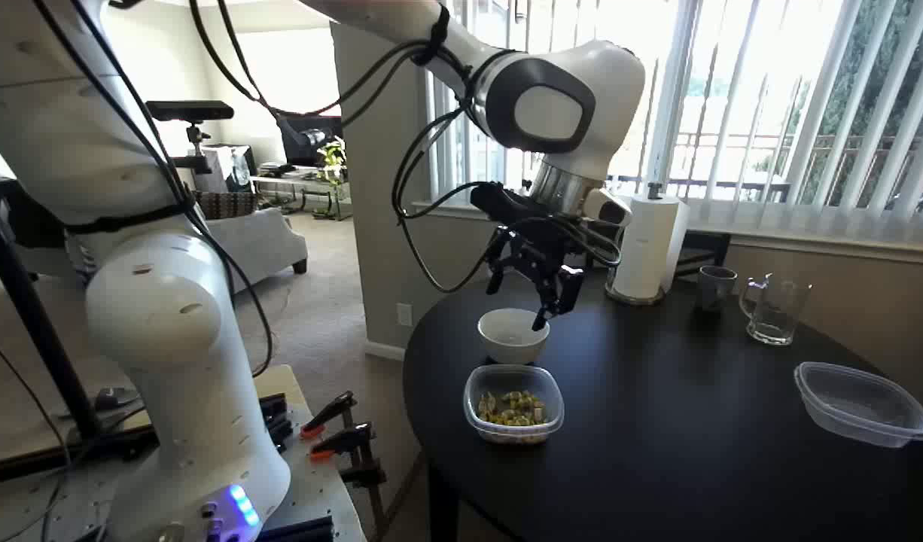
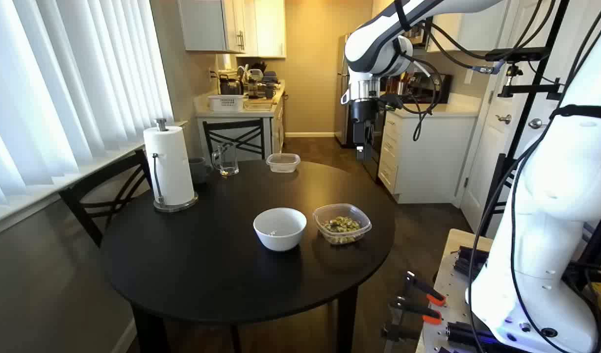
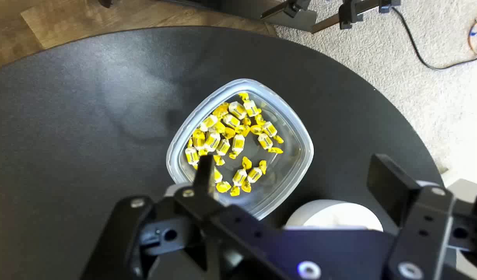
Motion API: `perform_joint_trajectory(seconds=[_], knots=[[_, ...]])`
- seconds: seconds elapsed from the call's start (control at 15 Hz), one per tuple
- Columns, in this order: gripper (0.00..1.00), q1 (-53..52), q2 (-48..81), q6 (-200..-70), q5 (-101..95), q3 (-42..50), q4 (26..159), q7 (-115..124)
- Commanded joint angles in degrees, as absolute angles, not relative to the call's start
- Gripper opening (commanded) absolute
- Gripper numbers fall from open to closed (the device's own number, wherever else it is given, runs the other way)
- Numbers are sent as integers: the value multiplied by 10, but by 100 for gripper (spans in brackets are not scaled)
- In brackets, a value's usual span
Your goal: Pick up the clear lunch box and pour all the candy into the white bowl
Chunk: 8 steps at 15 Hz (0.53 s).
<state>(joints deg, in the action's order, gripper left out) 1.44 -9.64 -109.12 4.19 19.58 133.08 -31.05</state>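
The clear lunch box stands upright on the dark table in both exterior views (image 1: 513, 433) (image 2: 363, 229) and in the wrist view (image 3: 305, 153). The candy, yellow-and-white wrapped pieces, lies inside it (image 1: 516, 409) (image 2: 342, 224) (image 3: 238, 144). The white bowl stands close beside the box (image 1: 507, 350) (image 2: 280, 241); it looks empty. In the wrist view the bowl (image 3: 306, 213) is partly hidden by the gripper. My gripper (image 1: 517, 305) (image 2: 363, 154) (image 3: 295, 167) is open and empty, in the air above the table, its fingers spread wide. It touches neither box nor bowl.
A wider clear container (image 1: 860, 406) (image 2: 283, 166), a glass mug (image 1: 774, 324) (image 2: 228, 164), a grey cup (image 1: 715, 287) (image 2: 198, 171) and a paper towel roll (image 1: 646, 248) (image 2: 169, 166) stand on the round table (image 1: 657, 452). The box is near the table's edge.
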Motion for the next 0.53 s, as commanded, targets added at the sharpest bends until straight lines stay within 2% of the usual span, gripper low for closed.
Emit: perform_joint_trajectory(seconds=[0.0, 0.47], knots=[[100, 40, -95, -1090, 46, 171, 1330, -314], [100, 32, -83, -1121, 100, 155, 1351, -271]])
